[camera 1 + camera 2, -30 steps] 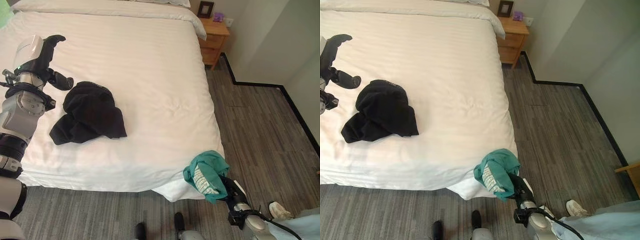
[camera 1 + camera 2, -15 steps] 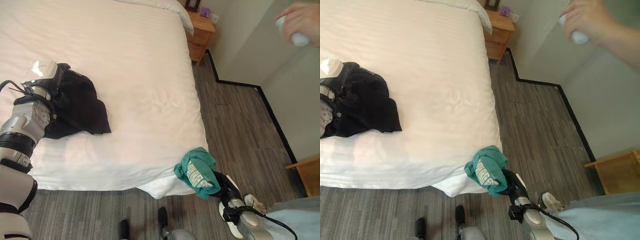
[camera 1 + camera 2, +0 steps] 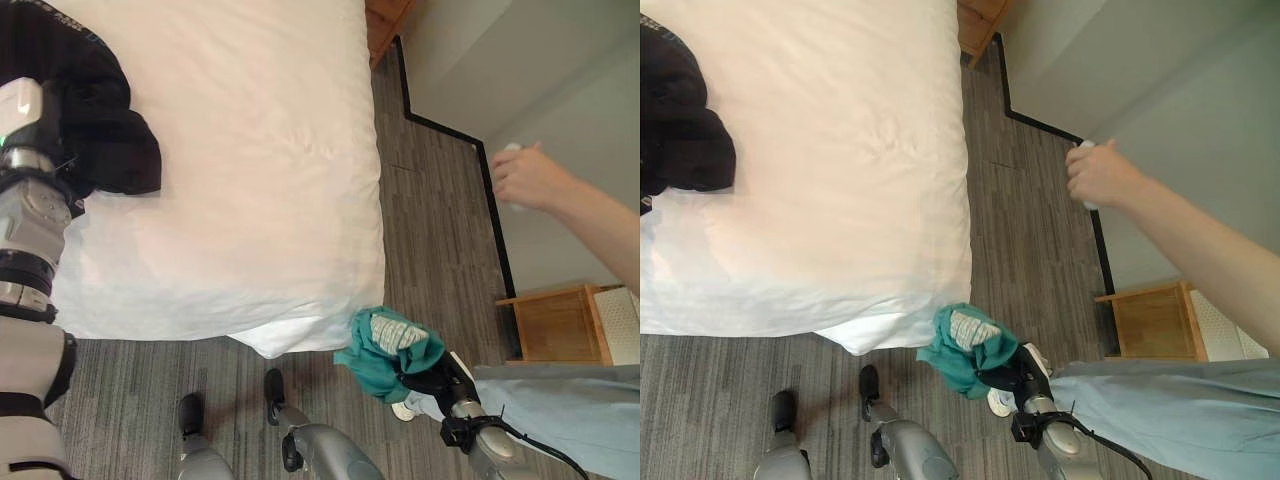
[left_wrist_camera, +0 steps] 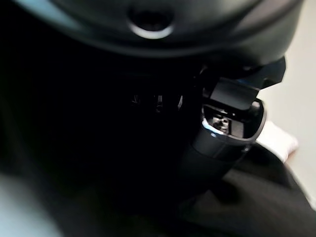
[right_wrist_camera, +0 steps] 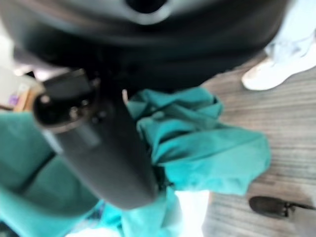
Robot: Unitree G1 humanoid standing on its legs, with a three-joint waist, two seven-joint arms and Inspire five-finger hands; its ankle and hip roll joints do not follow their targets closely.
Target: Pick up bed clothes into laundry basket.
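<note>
A teal garment (image 3: 388, 350) is held bunched in the right hand (image 3: 437, 378), whose fingers are curled round the cloth; it is carried over the wood-patterned floor (image 3: 440, 220), just off the near corner of the bed (image 3: 250, 150). A black garment (image 3: 95, 110) is seen lying on the white sheet near the bed's left side. The left hand (image 4: 222, 128) is pressed into this dark cloth, and whether its fingers are closed on it cannot be told. A person's hand (image 3: 1102, 176), with a small white object gripped in it, is reached in from the right above the floor, and a wooden piece of furniture (image 3: 555, 325) is seen beneath that arm.
</note>
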